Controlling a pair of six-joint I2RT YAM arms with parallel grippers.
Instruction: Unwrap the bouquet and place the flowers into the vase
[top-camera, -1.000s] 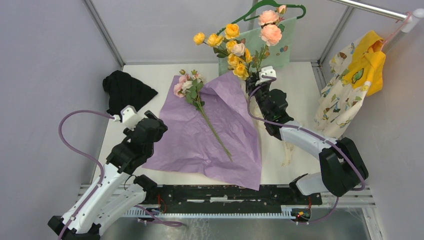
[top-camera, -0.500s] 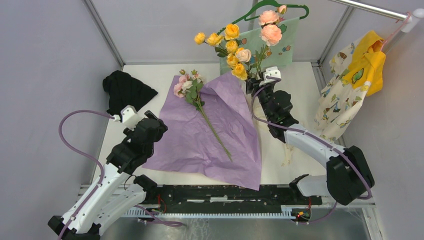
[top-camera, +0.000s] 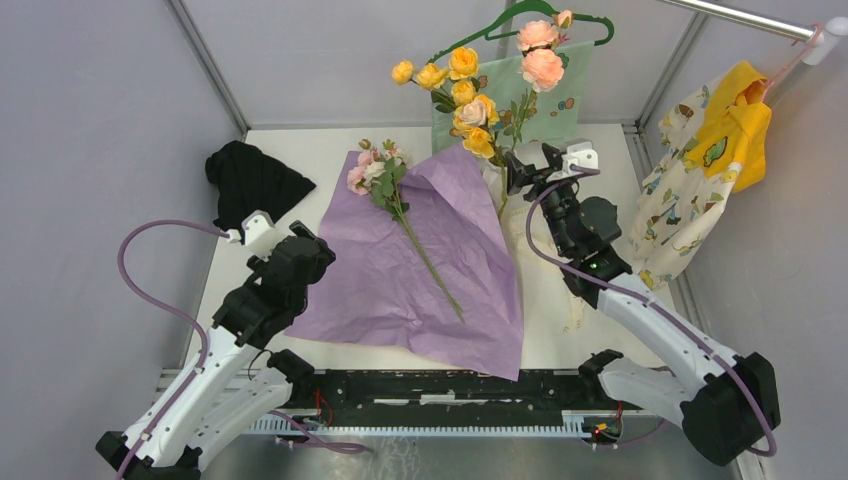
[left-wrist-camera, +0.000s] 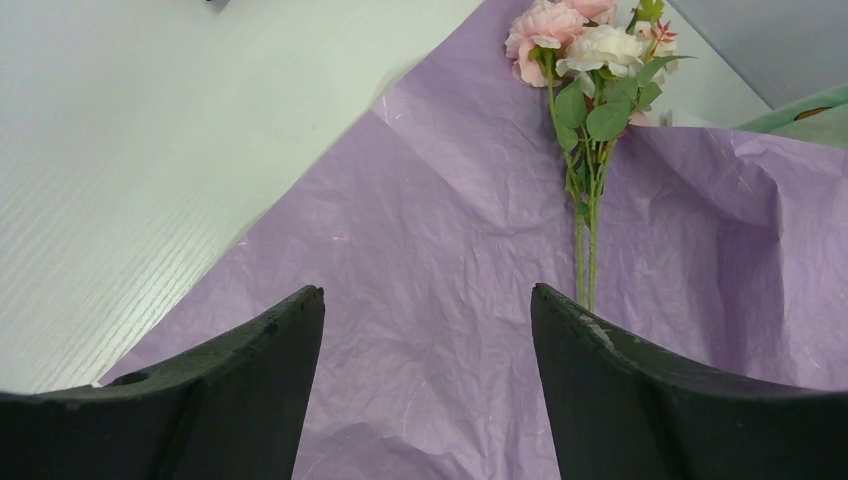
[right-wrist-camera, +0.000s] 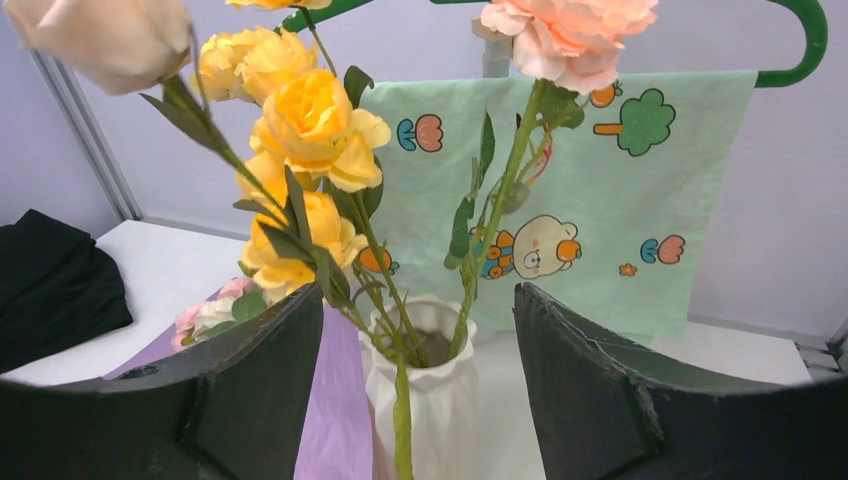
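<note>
Purple wrapping paper (top-camera: 400, 270) lies spread on the table (top-camera: 320, 150) from above, a pink spray (top-camera: 378, 175) on it. Left wrist: left gripper (left-wrist-camera: 425, 300) gapes wide above that paper, empty. Right wrist: right gripper (right-wrist-camera: 420, 300) stands open, empty, facing the vase (right-wrist-camera: 450, 400) holding yellow and peach roses (right-wrist-camera: 310, 115).

left gripper (left-wrist-camera: 427, 300) jaws apart | flowers (left-wrist-camera: 590, 70) lying on purple paper (left-wrist-camera: 440, 210) — table (left-wrist-camera: 130, 150) at left
</note>
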